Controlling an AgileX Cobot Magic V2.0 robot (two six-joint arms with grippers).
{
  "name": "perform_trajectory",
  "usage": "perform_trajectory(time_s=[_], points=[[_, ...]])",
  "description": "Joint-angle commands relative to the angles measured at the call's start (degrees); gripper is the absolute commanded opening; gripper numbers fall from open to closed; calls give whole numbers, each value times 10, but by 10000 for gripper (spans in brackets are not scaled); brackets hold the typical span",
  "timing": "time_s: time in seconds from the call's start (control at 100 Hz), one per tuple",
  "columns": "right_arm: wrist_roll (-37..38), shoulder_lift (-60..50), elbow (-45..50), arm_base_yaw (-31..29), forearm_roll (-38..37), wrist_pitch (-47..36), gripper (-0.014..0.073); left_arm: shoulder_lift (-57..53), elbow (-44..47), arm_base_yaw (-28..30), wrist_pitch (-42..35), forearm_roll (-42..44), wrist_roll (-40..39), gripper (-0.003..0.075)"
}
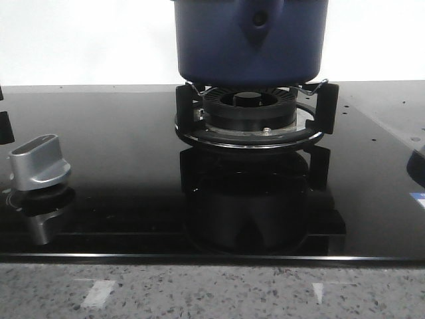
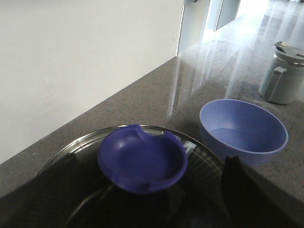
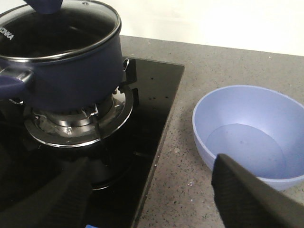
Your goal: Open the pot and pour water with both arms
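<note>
Both my grippers, left [image 2: 147, 199] and right [image 3: 152, 190], gape wide, holding nothing.
One lidded pot [image 3: 61, 71], one bowl [image 3: 251, 133], one jug [image 2: 284, 73].

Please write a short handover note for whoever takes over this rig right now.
Left gripper: open, fingers either side of the lid knob, not clamped yet.
Right gripper: open and empty, above the counter between the stove and the light blue bowl.
The pot sits on the burner stand, glass lid still on.
A grey jug stands on the counter beyond the bowl.
Done: left arm lined up over the knob.
Left: grip the knob, lift the lid off, take the pot, pour the water, probably into the bowl.
</note>
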Motion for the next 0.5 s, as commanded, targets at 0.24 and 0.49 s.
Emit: perform_trajectory(time_s=[0.24,0.49], points=[[-8,8,-20,3,-4,-25,486,43,-74,-5,26,-44,2,568],[-8,8,-20,3,-4,-23,486,66,-84,-5,37,-52,4,568]])
